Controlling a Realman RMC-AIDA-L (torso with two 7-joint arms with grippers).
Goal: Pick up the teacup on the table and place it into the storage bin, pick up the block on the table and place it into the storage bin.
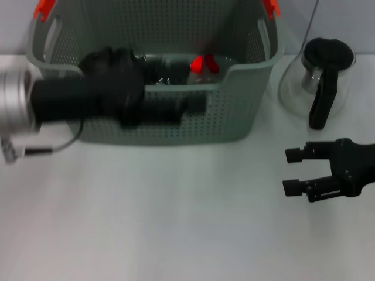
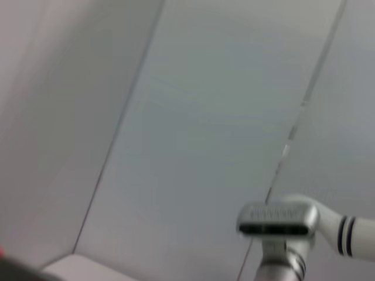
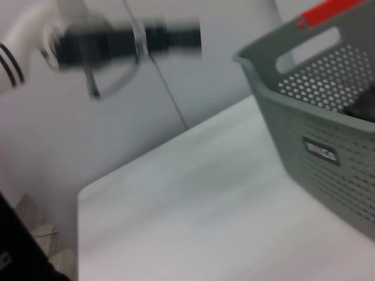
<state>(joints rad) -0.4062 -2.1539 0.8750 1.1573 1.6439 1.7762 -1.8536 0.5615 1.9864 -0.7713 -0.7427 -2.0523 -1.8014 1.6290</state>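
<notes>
Left gripper [image 1: 196,104] over storage bin [image 1: 246,111]; right gripper [image 1: 293,171] spread, empty.

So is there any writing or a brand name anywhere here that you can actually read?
Small black label with white lettering on the outer wall of the storage bin, seen in the right wrist view: too blurred to read.
Glass teapot beside the bin: no writing visible.
Left gripper over the bin and right gripper over the table: no markings visible.
</notes>
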